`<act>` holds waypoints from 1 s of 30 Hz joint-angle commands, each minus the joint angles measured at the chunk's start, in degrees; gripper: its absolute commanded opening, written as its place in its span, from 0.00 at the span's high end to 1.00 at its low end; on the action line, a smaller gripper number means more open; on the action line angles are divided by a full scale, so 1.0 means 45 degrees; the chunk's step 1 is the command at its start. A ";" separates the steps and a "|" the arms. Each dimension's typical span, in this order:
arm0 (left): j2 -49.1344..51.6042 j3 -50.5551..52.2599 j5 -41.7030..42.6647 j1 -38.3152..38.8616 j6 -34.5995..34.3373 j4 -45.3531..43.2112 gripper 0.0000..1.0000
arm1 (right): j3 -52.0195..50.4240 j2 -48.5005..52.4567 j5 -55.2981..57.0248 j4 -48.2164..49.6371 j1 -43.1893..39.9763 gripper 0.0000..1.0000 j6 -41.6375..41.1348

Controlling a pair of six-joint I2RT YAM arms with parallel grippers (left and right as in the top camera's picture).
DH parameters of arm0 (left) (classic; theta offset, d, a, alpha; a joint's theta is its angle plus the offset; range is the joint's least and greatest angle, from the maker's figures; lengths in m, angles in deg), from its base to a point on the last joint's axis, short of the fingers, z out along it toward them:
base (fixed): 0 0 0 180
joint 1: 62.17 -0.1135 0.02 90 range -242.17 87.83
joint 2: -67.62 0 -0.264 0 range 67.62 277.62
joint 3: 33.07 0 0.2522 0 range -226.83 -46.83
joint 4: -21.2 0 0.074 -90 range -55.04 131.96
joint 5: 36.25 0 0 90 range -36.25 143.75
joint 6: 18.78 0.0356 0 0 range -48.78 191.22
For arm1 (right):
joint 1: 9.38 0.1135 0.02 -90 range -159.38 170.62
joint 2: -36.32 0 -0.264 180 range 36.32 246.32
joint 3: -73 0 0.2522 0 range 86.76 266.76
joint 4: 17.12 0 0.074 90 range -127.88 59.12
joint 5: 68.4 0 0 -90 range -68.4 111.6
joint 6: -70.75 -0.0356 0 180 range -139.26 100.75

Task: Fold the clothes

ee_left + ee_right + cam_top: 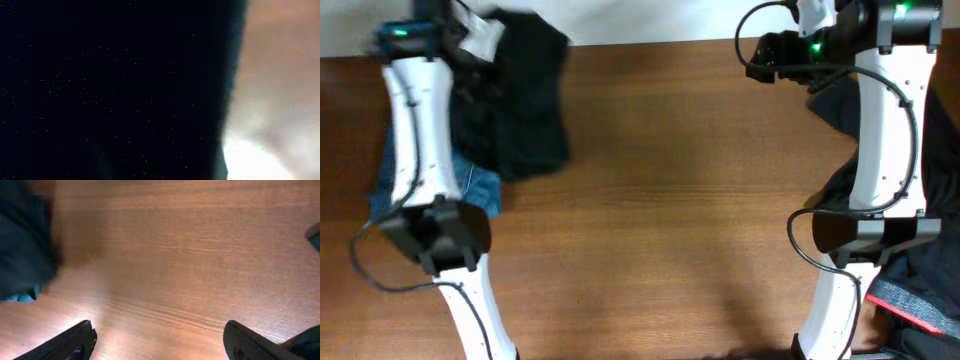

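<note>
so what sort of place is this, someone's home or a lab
Most likely a robotics lab bench, not a home: a left arm and a right arm stand at a wooden table, with a black garment and blue denim at one end and more dark clothes at the other.

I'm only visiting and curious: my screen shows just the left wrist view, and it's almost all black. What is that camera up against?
Observer: Overhead, the left arm holds a black garment up above the far left corner of the wooden table.
Operator: Any other clothing there?
Observer: Yes, blue denim jeans lie partly beneath that arm.
Operator: And the other side?
Observer: The right wrist view shows the right arm with its jaws open above bare tabletop.
</note>
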 commanded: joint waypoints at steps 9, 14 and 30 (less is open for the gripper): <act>-0.1724 -0.2929 -0.9768 -0.1069 -0.0117 -0.1166 1.00 | 0.0063 0.0102 0.0471 -0.0078 -0.0165 0.13 0.0651; -0.1719 -0.2909 -1.0598 -0.1632 -0.0121 -0.1846 1.00 | 0.0063 0.0102 0.0471 -0.0078 -0.0165 0.13 0.0646; -0.1632 0.0068 -1.2682 -0.3201 0.0894 -0.3638 1.00 | 0.0063 0.0102 0.0466 -0.0078 -0.0151 0.13 0.0641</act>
